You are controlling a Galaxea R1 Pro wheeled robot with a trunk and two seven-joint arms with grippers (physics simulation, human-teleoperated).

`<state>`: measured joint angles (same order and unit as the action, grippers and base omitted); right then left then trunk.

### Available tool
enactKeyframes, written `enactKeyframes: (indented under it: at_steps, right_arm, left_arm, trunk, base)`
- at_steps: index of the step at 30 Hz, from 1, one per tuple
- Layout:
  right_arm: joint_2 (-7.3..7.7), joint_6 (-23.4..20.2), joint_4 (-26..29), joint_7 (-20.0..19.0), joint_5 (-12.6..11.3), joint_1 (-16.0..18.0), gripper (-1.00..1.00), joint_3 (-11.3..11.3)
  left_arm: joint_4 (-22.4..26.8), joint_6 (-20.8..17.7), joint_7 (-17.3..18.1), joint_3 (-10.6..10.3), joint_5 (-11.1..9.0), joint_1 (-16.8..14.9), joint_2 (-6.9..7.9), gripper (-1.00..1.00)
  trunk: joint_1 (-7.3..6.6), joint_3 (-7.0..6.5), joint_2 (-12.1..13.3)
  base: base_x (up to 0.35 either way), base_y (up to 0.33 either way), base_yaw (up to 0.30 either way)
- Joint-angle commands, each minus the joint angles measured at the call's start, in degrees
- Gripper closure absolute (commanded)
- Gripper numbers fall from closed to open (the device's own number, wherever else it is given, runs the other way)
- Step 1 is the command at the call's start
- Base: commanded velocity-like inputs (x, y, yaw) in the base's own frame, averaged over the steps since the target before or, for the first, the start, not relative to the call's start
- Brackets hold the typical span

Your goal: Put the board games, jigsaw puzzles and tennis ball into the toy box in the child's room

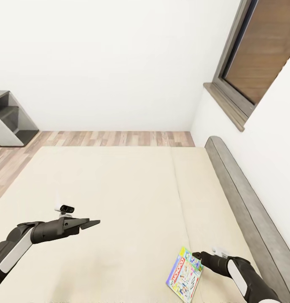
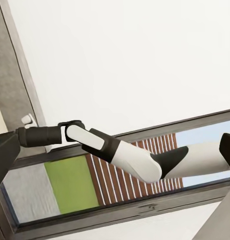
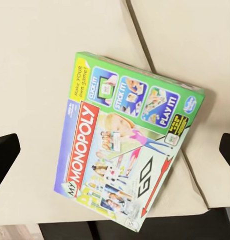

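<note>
Black jaws, right: the right gripper (image 3: 115, 150) stands wide open, its two dark finger tips at either edge of the right wrist view with nothing between them but air; it holds nothing. The spread looks set to take the box across its width, a judgement from the framing alone.
Box under the jaws: the Monopoly board game (image 3: 130, 150) lies flat on the bed, face up, red banner along one long side. It sits askew across the mattress seam (image 3: 145, 45), one corner reaching the mattress edge.
Box from the head view: the same board game (image 1: 185, 275) lies just beside the right gripper (image 1: 196, 255), near the grey headboard (image 1: 246, 198) and at the near end of the bed (image 1: 107, 189).
Why there: it rests loose on the cream mattress, so it can be taken from above.
Black jaws, left: the left gripper (image 1: 92, 223) hangs over bare mattress, well away from the Monopoly box; its fingers show at either edge of the left wrist view, so it stands open. Nothing is seen in them.
Left arm's role: likely parked clear so the right arm can work.
Step in hand: lining up on the first bed game; the toy box is elsewhere.
Risk: a grasp near the overhanging corner could tip the box off the bed.
</note>
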<state>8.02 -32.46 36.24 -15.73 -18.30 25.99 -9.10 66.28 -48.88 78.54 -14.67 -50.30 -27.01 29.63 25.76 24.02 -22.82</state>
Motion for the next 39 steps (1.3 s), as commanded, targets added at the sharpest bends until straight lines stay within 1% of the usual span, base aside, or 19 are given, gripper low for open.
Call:
enactKeyframes:
  at_steps: [1, 28, 32, 39]
  right_arm:
    - [-0.02, -0.4, 0.1, -0.2, -0.1, 0.0, -1.00, -0.2]
    - [-0.31, -0.5, 0.3, -0.1, 0.0, 0.2, -1.00, -0.4]
    - [-0.46, -0.6, 0.5, 0.0, 0.0, 1.1, -1.00, -0.4]
    - [-0.59, -0.8, 0.5, 0.3, 0.7, 3.6, -1.00, -0.4]
  left_arm:
    - [0.0, -0.6, 0.0, -0.2, -0.4, -0.1, 0.07, -1.00]
    - [0.0, -0.5, 0.0, -0.2, -0.4, -0.1, 0.06, -1.00]
    - [0.0, -0.5, 0.0, -0.2, -0.3, -0.1, 0.07, -1.00]
    - [0.0, -0.5, 0.0, -0.2, -0.3, -0.1, 0.06, -1.00]
  trunk:
    - [0.03, 0.18, -0.1]
    - [0.03, 2.67, -0.1]
    - [0.03, 3.04, -0.1]
    - [0.03, 3.69, -0.1]
  base:
    - [0.000, 0.000, 0.000]
    - [0.000, 0.000, 0.000]
    - [0.000, 0.000, 0.000]
    - [0.000, 0.000, 0.000]
